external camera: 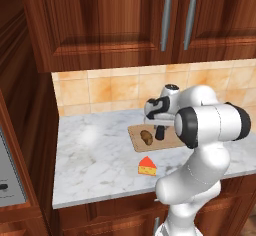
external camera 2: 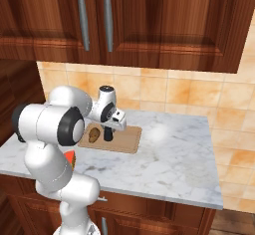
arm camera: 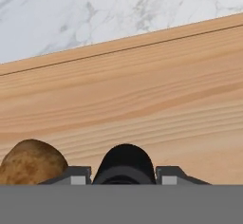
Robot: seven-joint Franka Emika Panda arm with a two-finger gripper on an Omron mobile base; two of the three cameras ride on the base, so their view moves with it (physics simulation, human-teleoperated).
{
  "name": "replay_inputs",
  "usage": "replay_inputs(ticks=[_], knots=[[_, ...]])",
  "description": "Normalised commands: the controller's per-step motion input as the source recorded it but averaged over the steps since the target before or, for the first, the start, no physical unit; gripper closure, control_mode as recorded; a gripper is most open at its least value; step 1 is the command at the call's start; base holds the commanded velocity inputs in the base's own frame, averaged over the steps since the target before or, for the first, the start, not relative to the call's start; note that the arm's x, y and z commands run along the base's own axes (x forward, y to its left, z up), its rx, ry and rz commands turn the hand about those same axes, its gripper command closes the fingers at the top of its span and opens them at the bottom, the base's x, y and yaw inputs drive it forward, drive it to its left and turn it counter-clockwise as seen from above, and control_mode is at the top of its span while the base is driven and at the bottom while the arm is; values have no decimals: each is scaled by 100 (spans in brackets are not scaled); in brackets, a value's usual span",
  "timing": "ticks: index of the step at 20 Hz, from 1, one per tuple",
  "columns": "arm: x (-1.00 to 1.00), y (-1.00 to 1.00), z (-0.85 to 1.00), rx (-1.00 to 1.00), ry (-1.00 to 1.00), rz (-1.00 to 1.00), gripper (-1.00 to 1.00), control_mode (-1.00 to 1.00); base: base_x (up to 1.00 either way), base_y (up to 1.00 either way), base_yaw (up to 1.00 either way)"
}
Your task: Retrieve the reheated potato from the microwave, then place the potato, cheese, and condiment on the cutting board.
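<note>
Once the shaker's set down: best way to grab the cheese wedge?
Come straight down on the cheese. It lies flat on the marble counter, off the cutting board, nothing visibly crowding it. Probably close the gripper across the two straight sides near the thick rind end, since jaws would likely slip off the narrow tip.

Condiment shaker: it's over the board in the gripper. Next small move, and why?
Probably open the jaws and lift straight up. The condiment sits between the fingers of the gripper, apparently down on the cutting board beside the potato. The cheese lies off the board on the counter, so it comes next.
</note>
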Motion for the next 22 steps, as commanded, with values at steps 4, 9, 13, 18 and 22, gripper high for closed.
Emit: replay_inputs(ticks=[4,9,13,18,22], knots=[[-1,6,-42,0,-2,0,-100,-100,0,0,0],[-6,-1,-18,0,0,0,-100,-100,0,0,0],[-10,1,-1,0,-1,0,-100,-100,0,0,0],[-5,1,22,0,-1,0,-100,-100,0,0,0],[-11,1,43,0,-7,0,-100,-100,0,0,0]])
